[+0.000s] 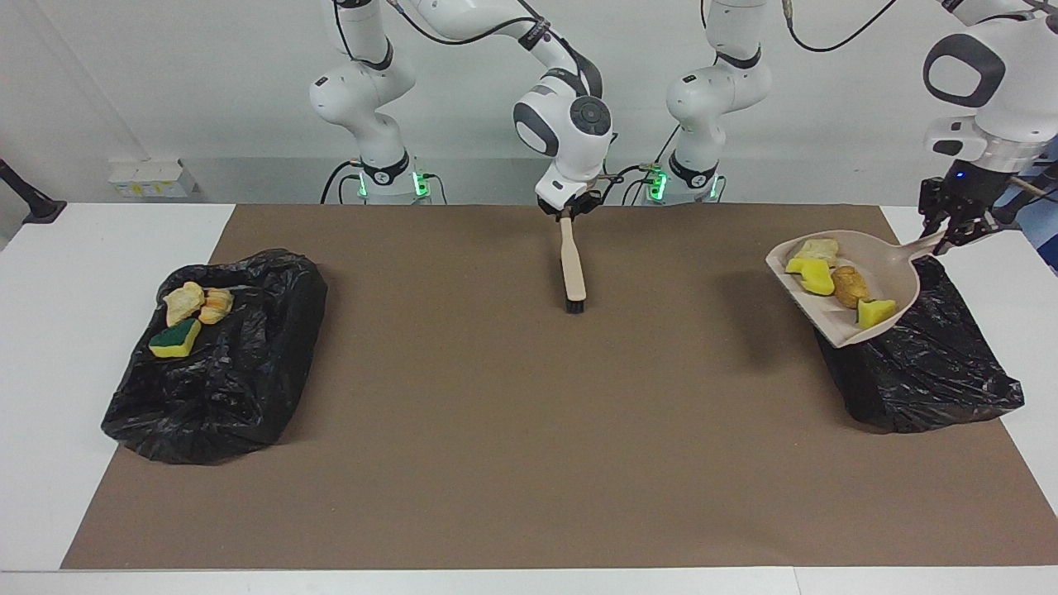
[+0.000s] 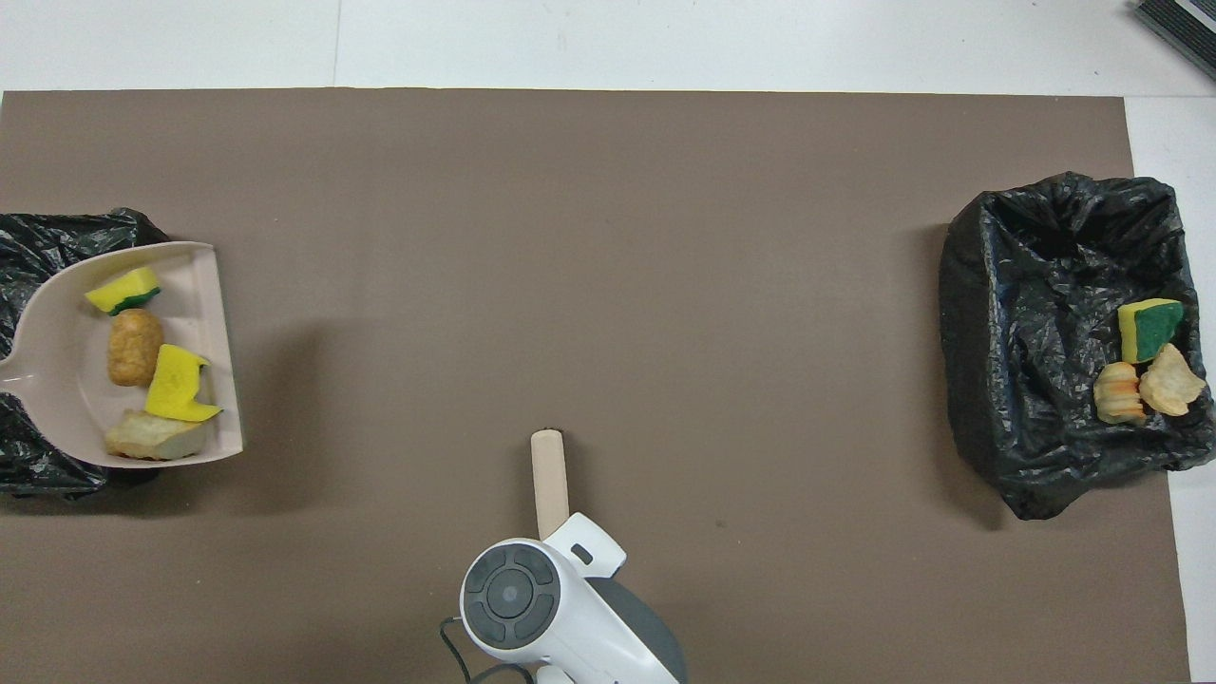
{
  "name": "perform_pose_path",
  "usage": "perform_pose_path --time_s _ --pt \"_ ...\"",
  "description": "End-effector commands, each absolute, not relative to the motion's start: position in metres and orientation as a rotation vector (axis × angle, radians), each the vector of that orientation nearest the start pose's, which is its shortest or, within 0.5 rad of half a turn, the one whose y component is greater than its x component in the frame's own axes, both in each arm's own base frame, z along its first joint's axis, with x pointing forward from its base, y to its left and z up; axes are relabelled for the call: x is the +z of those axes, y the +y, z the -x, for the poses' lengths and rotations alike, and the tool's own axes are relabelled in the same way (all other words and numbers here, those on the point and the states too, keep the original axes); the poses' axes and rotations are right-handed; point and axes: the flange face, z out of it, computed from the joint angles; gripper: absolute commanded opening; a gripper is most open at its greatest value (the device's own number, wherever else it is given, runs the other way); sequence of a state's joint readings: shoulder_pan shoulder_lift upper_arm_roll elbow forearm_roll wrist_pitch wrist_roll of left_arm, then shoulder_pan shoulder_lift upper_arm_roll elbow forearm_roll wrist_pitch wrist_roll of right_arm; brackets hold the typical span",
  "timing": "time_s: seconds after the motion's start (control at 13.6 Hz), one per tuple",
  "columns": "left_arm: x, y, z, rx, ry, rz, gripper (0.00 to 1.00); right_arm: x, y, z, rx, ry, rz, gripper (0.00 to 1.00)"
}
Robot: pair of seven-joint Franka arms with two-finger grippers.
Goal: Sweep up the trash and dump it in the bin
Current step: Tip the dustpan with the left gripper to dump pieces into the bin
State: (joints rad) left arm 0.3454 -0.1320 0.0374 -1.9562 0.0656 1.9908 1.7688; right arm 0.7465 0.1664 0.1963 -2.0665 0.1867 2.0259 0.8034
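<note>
My left gripper [image 1: 950,230] is shut on the handle of the beige dustpan [image 1: 893,268] and holds it in the air, roughly level, over the black bin [image 1: 917,364] at the left arm's end. Several bits of trash [image 1: 850,285] lie in the pan [image 2: 57,342]: yellow sponge scraps, a brown lump [image 2: 134,347] and a pale chunk. My right gripper [image 1: 569,211] is shut on the handle end of the brush [image 1: 572,264], whose bristle end points away from the robots, low over the mat. In the overhead view the wrist hides the right gripper and the left gripper is out of view.
A second black bag-lined bin [image 1: 223,364] stands at the right arm's end. In it [image 2: 1045,332] lie a green-backed sponge [image 2: 1149,328] and two pale lumps. The brown mat [image 1: 496,430] covers the table between the two bins.
</note>
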Motion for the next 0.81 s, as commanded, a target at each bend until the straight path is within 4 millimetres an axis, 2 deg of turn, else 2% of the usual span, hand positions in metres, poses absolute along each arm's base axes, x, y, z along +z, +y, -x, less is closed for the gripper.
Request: perform_pose_path --time_s 0.0,0.07,0.29,0.44,0.59,0.74 --pt "0.573 0.254 -0.511 0.005 1.831 2.272 0.00 0.357 0.452 -0.329 0.474 -0.034 3.134 1.00" --pt "0.577 0.268 -0.513 0.062 1.806 2.240 0.00 0.366 0.449 -0.337 0.471 -0.026 3.139 1.00" --pt "0.591 0.283 -0.523 0.195 1.772 2.141 0.00 0.402 0.430 -0.367 0.481 0.025 3.135 1.00" --pt "0.590 0.290 -0.523 0.249 1.726 2.116 0.00 0.435 0.406 -0.390 0.480 0.006 3.122 1.00" --pt "0.587 0.292 -0.524 0.369 1.629 2.081 0.00 0.467 0.376 -0.423 0.483 0.047 3.105 1.00" --pt "0.580 0.291 -0.525 0.411 1.603 2.073 0.00 0.488 0.351 -0.445 0.490 0.055 3.096 1.00"
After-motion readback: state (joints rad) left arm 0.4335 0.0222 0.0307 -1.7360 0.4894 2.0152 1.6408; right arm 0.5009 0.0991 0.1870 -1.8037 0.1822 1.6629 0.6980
